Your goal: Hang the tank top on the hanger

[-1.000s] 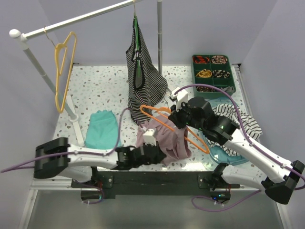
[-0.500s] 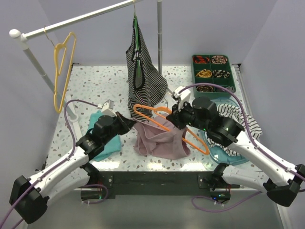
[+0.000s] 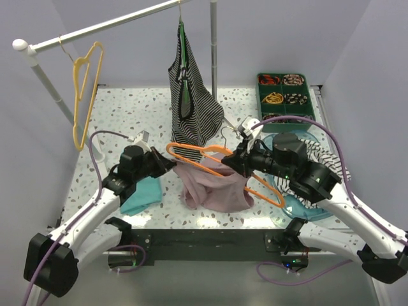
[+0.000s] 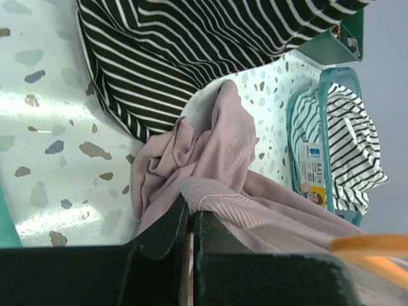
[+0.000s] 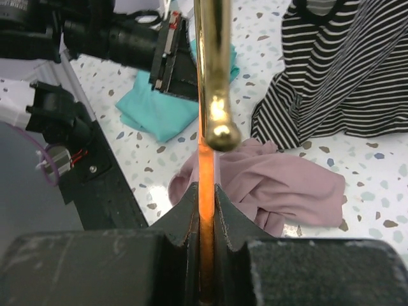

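The mauve-pink tank top (image 3: 213,188) lies bunched at the table's front centre, one edge pulled up and to the left. My left gripper (image 3: 168,164) is shut on that edge; the left wrist view shows its jaws (image 4: 191,207) pinching the ribbed hem of the tank top (image 4: 220,143). My right gripper (image 3: 236,159) is shut on the orange hanger (image 3: 191,152) near its neck and holds it with its right part through the tank top, its left tip close to the left gripper. In the right wrist view the orange bar (image 5: 205,172) sits between the jaws, the metal hook (image 5: 213,64) ahead, the tank top (image 5: 287,182) below.
A black-and-white striped top (image 3: 191,102) on a green hanger hangs from the rail at centre back. A yellow hanger (image 3: 83,89) hangs at the left. A teal cloth (image 3: 141,194) lies under my left arm. A teal basin (image 3: 319,172) with striped cloth and a green tray (image 3: 285,95) stand right.
My left arm swung from the front edge round to the left and now holds the tank top's edge raised. The right gripper raised the hanger a little.
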Robot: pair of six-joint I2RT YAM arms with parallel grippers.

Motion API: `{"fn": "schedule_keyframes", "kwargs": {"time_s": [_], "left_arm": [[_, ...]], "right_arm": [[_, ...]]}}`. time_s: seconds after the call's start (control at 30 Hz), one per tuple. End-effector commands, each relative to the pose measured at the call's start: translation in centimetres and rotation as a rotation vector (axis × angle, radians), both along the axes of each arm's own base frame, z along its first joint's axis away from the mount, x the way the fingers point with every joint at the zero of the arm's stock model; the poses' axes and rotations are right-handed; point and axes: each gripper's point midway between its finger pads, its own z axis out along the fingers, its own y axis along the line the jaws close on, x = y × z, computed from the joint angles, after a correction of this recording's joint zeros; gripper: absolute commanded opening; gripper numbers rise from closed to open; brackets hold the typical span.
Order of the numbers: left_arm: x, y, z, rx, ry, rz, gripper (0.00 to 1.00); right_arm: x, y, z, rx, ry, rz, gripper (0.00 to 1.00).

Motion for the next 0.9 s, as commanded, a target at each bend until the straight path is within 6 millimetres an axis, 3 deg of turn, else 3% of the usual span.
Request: {"fn": "schedule_keyframes", "kwargs": {"time_s": [0.0,0.2,0.43,0.6,0.87], "left_arm": [[2.0,0.7,3.4,-0.001,-0.093,-0.020,0.00],[2.9,1.8,5.1,0.010,-0.116,-0.052,0.00],[1.5,1.2,5.7,0.038,-0.154,-0.166,0.00],[0.4,1.3,5.0,0.110,-0.153,-0.251,0.00],[-0.2,1.2,7.6,0.159,-0.236,-0.329,0.00]], "right_arm": [[-1.2,1.1,1.5,0.021,-0.031,0.109,0.00],[-0.4,-0.2,0.4,-0.053,-0.049,0.055,0.00],[2.2,-2.7,0.7,-0.111,-0.108,-0.135,0.00],[2.3,-2.9,1.9,-0.085,-0.129,-0.149,0.00],[2.1,-3.0,2.0,-0.097,-0.122,-0.143,0.00]]}}
